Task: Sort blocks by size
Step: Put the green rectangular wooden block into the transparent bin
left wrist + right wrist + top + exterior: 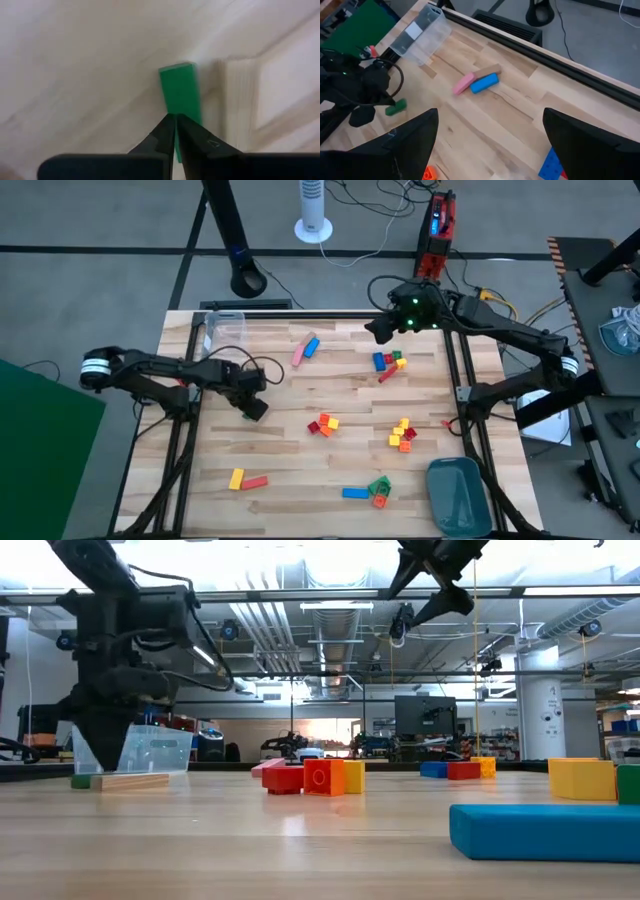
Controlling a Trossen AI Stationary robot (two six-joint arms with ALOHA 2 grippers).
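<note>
Left gripper (pixel 175 122) is low over the table's (pixel 300 470) left side, fingers clenched together, tips just above the middle of a green block (pixel 181 92) lying flat on the wood; it's not pinched. Right gripper (pixel 490 145) hangs high near the far right edge, fingers spread wide, empty. Other blocks are scattered: pink (pixel 298 353) and blue (pixel 311 346) ones mid-table, red-yellow cluster (pixel 323 424) nearer centre.

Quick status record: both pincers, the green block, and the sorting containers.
left pincer: shut, tips just above the green block, low at the table's left side
green block: flat on the wood, not lifted
right pincer: open, empty, raised over the table's far right
clear plastic box: far-left corner
grey-blue tray: near-right corner, no blocks visible in it
</note>
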